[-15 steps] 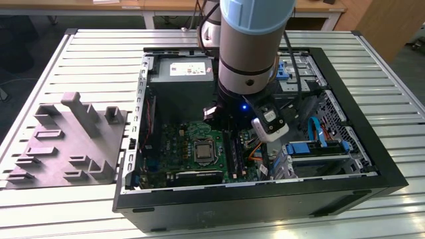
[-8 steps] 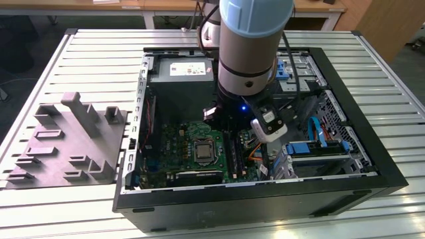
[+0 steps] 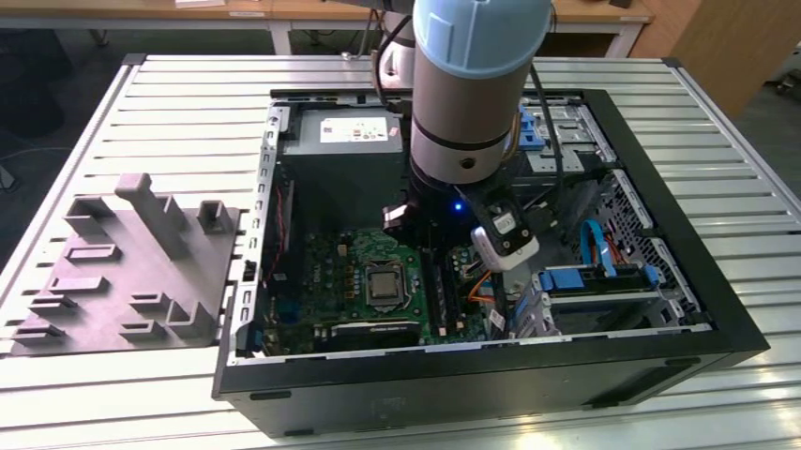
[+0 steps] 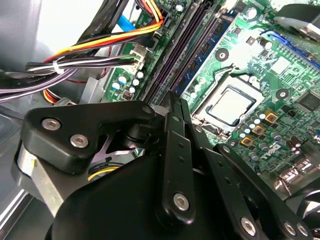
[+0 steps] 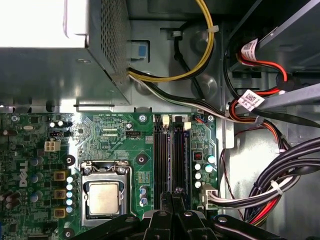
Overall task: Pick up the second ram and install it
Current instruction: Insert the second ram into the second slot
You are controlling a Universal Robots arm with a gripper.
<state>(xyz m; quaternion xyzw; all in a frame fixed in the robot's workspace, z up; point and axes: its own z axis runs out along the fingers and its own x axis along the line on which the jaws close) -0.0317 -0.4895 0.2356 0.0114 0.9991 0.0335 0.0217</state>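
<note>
Ram board (image 4: 210,50), bluish-green with dark chips, stands on edge in long black slot nearest processor (image 4: 231,104) in second wrist view; cannot tell whether fully seated. Gripper (image 4: 176,100) low inside open computer case (image 3: 701,281), directly over memory slots (image 5: 170,150). Fingers (image 4: 170,130) drawn together with only thin slit between, nothing seen clamped; contact with board cannot be told. Arm (image 3: 470,94) reaches down into case in exterior view. Bundled cables (image 4: 100,62) run beside slots, opposite the processor.
</note>
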